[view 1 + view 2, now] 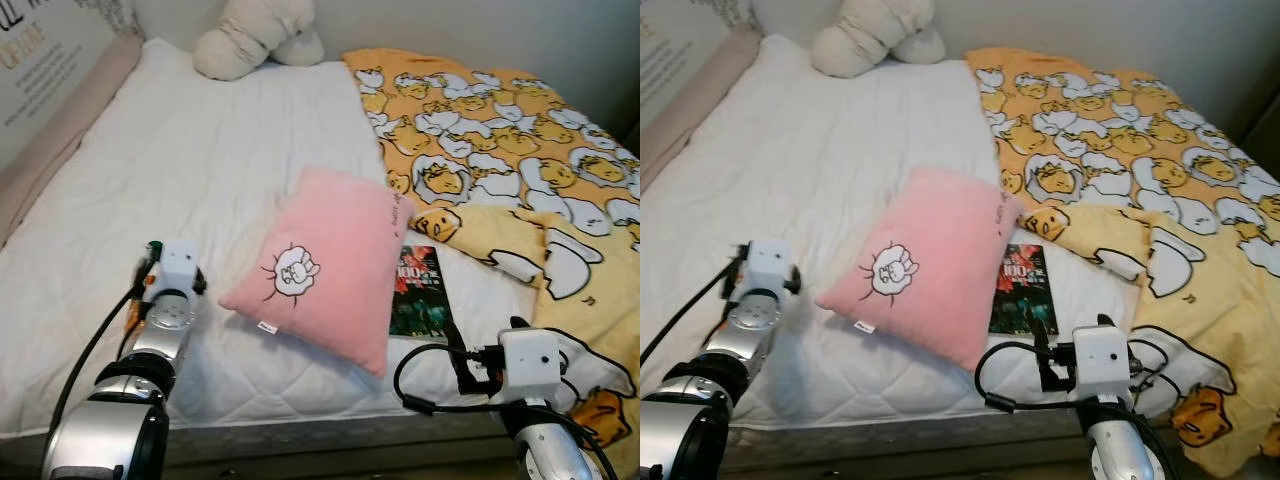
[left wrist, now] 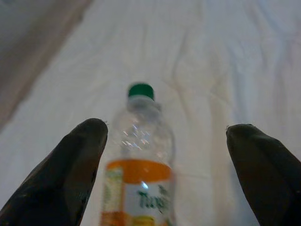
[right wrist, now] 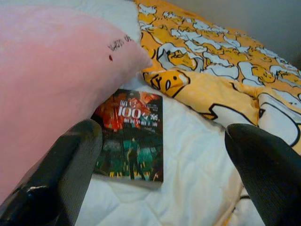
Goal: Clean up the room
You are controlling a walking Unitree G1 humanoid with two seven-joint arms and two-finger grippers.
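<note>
I stand at the foot of a bed [image 1: 200,200] covered by a white quilted sheet. My left gripper [image 2: 167,155] reaches over the near left part of the bed, its fingers [image 2: 66,174] spread wide on either side of a clear plastic bottle [image 2: 140,160] with a green cap and an orange label. The bottle stands on the sheet between the fingers, cap pointing up; I cannot tell whether either finger touches it. From my head view only a bit of its green cap and orange label peeks out beside my left wrist.

My right gripper [image 3: 162,174] hovers over the near right part of the bed, fingers [image 3: 263,165] also spread wide and holding nothing. Just ahead of them lies a book [image 3: 131,136] with a dark red and green cover, flat on the sheet. A pink pillow [image 1: 320,265] with a small white cartoon figure rests in the middle of the bed, and its right edge overlaps the book's left side. A yellow blanket [image 1: 500,150] printed with egg characters is bunched across the right half of the bed, its edge near the book. A cream plush toy [image 1: 255,35] sits at the far end of the bed.
</note>
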